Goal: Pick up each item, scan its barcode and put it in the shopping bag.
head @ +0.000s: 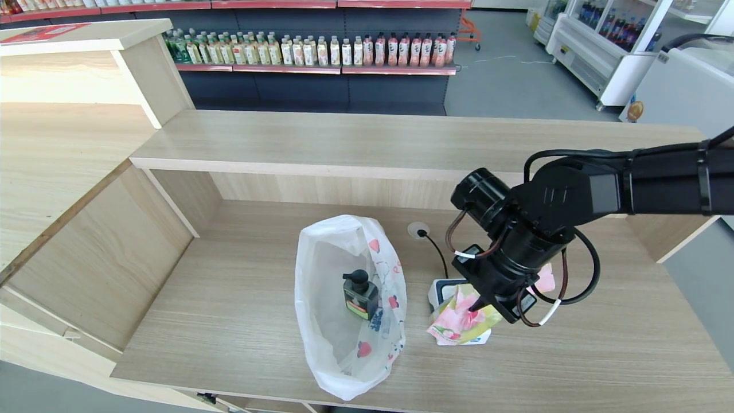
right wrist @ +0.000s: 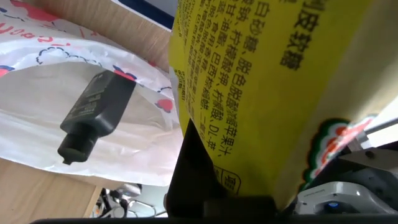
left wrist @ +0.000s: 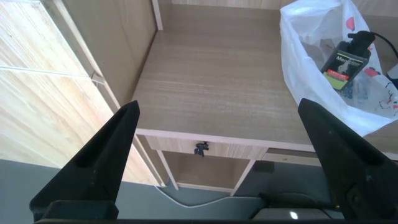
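Note:
A white shopping bag with red prints stands open on the counter, and a dark pump bottle lies inside it. To the bag's right, my right gripper is shut on a colourful snack packet, held just above a small white scanner. In the right wrist view the packet's yellow printed side sits against a dark finger, with the bag, the bottle and the scanner beyond. My left gripper is open over the counter's front edge, left of the bag and bottle.
A raised ledge runs along the back of the counter, and a wooden side wall closes its left. A black cable runs from a grommet to the scanner. Bare counter lies right of the scanner. Shelves of bottles stand behind.

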Controlling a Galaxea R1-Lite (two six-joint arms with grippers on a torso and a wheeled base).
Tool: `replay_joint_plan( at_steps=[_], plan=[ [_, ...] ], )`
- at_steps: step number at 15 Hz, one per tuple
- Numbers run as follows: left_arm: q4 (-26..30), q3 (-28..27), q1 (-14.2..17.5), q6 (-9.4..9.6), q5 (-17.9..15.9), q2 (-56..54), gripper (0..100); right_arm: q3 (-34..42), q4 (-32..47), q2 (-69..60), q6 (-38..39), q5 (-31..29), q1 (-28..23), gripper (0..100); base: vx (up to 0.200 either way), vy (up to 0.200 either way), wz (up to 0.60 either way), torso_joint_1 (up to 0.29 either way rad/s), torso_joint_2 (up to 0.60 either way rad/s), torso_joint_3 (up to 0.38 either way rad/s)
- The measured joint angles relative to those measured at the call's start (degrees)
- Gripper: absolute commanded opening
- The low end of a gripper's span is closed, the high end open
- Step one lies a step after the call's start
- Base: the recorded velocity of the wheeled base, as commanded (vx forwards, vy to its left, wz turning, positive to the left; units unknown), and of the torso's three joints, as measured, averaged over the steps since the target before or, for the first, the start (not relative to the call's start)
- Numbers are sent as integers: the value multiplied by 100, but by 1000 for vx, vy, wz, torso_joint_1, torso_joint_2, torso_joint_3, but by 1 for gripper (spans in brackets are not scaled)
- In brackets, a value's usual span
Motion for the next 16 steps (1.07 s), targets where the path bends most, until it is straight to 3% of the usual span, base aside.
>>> replay_joint_plan(
  at_steps=[16],
  plan=[
    [2, 0, 0, 1, 0, 0, 100, 177, -195, -113, 84, -352, 199, 0, 0, 0, 0, 0, 0, 0]
  ],
)
